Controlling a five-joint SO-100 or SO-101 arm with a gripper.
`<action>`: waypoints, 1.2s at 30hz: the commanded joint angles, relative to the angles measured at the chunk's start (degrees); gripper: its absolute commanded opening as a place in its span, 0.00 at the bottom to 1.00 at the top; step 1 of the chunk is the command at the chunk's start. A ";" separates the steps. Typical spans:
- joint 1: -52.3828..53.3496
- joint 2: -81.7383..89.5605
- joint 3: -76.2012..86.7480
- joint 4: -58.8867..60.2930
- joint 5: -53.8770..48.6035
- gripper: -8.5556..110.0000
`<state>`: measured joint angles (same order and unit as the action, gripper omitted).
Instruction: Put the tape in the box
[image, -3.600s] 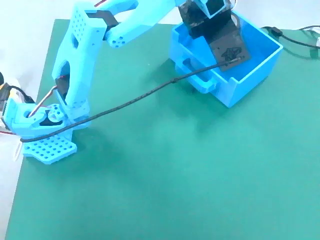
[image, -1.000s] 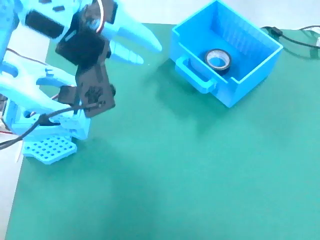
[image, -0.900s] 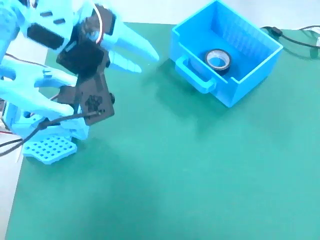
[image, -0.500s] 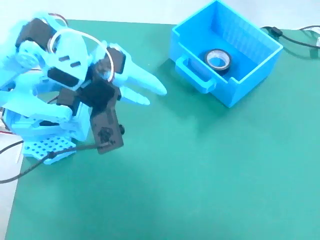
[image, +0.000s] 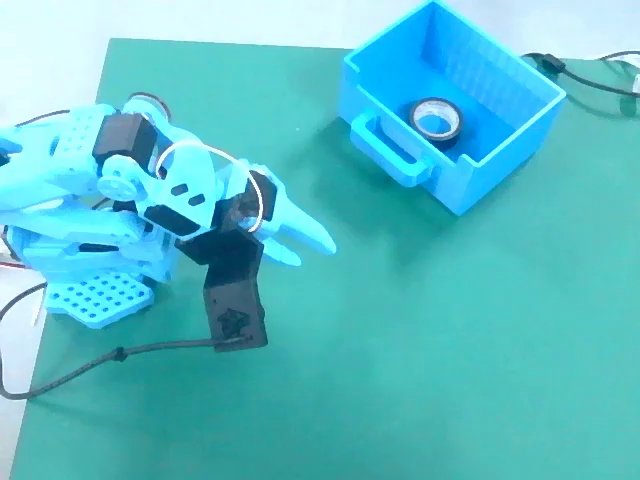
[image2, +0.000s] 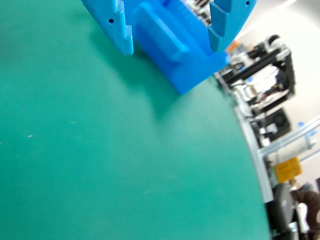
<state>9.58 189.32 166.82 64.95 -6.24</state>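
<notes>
Tape (image: 434, 119): flat on floor of box (image: 500, 145), untouched over the last second. End effector (image: 305, 245) spread, empty, now pulled back low over desk (image: 420, 340) near arm base, well apart from box. Placement judged complete.

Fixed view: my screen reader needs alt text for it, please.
A black tape roll lies inside a blue box at the top right of a green mat. The light-blue arm is folded at left, its empty gripper open, far from the box.
</notes>
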 joint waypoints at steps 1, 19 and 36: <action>1.32 0.88 2.02 -0.53 0.88 0.23; 3.16 0.88 5.62 -2.55 5.19 0.07; 3.16 0.88 5.62 -2.29 5.89 0.07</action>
<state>11.60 189.49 172.27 62.84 -0.53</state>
